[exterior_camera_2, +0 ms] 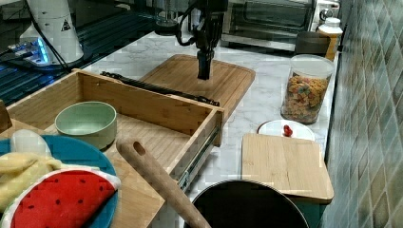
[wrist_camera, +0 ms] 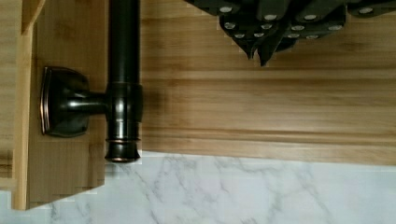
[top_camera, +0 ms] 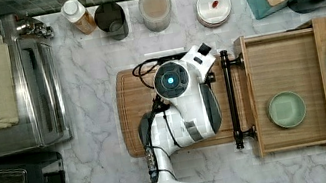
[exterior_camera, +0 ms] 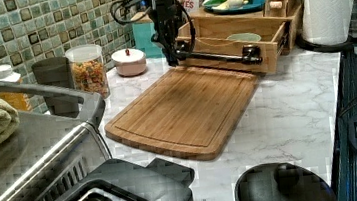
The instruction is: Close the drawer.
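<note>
**Gripper poised beside the handle, drawer fully out**

The drawer (top_camera: 285, 91) stands pulled well out from its cabinet, a green bowl (top_camera: 286, 109) sitting inside it. Its black bar handle (top_camera: 231, 99) runs along the front face, just beyond the gripper (exterior_camera_2: 204, 71) on the side toward the cabinet. The gripper hangs over the cutting board (exterior_camera: 185, 110), fingertips pointing down and pressed together in the wrist view, with nothing held between them. In the right view it sits near the handle's right end rather than its middle, and a small gap seems to separate it from the bar; whether it touches cannot be told for certain.

The step in hand looks like the push itself, which has hardly begun to judge by how much of the drawer shows. To do it well, the closed fingers should meet the bar or the wooden front squarely and low enough not to slip over the top. Pushing closer to the middle of the handle would spread the force evenly across both runners; an off-centre push could skew the box and make it bind. The travel should run straight along the slide (exterior_camera_2: 197, 159), steady rather than abrupt, so the bowl stays put and the front seats flush.
</note>
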Controlling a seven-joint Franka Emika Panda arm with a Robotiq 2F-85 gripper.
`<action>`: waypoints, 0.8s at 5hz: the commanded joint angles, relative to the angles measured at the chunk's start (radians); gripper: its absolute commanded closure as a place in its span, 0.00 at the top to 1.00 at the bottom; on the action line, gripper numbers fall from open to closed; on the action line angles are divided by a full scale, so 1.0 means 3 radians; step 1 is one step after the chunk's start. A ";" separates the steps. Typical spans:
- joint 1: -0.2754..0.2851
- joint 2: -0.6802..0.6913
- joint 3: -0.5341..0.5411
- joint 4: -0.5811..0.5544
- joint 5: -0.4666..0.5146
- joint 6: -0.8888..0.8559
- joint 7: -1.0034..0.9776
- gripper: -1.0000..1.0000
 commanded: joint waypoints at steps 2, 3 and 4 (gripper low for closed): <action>-0.0248 0.0092 -0.0201 -0.0022 -0.0011 0.0004 -0.0245 0.00; -0.0392 0.0135 -0.0237 0.0049 0.0065 -0.0029 -0.0501 0.00; -0.0537 0.0176 -0.0279 0.0136 0.0166 -0.0071 -0.0795 0.00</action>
